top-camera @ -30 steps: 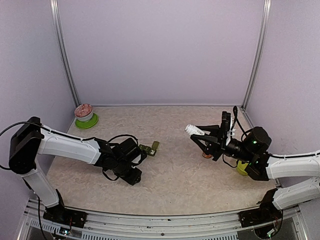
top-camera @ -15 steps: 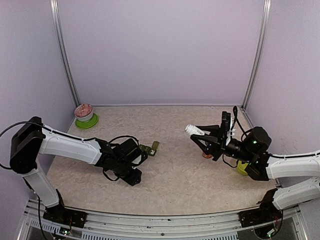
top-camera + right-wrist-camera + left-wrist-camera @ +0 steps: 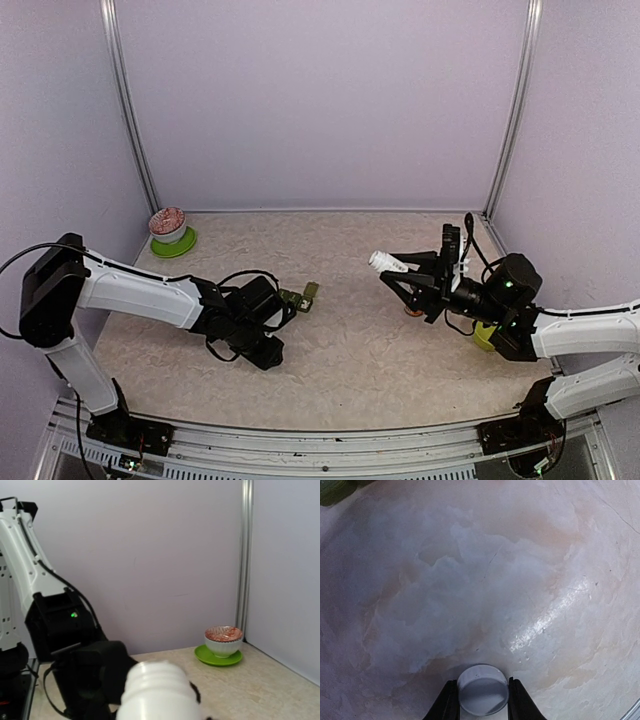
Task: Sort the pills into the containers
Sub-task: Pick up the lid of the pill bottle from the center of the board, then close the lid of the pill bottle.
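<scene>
Between the left claw's [image 3: 483, 684] fingers, at the near edge of its wrist view, sits a round white cap [image 3: 482, 694], pinched from both sides. The right claw [image 3: 394, 270] grips a white bottle [image 3: 159, 692] with its threaded neck bare and its mouth pointing left.

The containers [image 3: 300, 296] lie on the counter [image 3: 350, 360] left of centre, just beside the left arm's wrist and well apart from the bottle. The bottle would have to travel left to reach them, and the left arm is the nearer. The strip's long axis appears to run left to right.

Lid positions are too small to read. The left wrist view shows only a dark green corner at its far-left edge. A small pink item [image 3: 410, 312] beneath the right claw cannot be identified. A bowl [image 3: 168, 225] with reddish contents stands at far left.
</scene>
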Controlling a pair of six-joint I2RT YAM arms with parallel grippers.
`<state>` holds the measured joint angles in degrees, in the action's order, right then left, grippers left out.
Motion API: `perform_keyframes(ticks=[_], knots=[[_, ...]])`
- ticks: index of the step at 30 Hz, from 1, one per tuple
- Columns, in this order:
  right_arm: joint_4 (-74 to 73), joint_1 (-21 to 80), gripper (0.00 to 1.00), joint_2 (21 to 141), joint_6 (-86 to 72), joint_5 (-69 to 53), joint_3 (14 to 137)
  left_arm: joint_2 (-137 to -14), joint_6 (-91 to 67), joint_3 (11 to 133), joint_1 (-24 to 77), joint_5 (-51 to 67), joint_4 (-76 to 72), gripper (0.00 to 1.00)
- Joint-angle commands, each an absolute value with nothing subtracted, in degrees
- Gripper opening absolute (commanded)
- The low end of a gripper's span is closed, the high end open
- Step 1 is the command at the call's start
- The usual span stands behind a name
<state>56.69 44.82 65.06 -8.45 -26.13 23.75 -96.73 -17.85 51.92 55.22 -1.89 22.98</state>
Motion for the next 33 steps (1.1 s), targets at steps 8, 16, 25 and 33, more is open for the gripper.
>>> perform_keyframes(ticks=[8,16,25,33], knots=[[58.5,44.5,0.23,66.8,-9.6,-32.6,25.0,-87.5,-14.6,54.2,53.3,10.9,12.3,0.26],[58.7,44.5,0.23,66.5,-9.4,-35.6,25.7,-85.7,-13.5,58.7,52.3,20.7,6.2,0.26],[58.3,45.1,0.23,66.6,-8.4,-37.7,26.5,-83.9,-17.2,60.4,50.1,34.4,-5.9,0.25],[56.1,46.4,0.22,67.3,-5.3,-37.5,28.3,-84.3,-23.7,61.6,49.5,42.1,-15.1,0.25]])
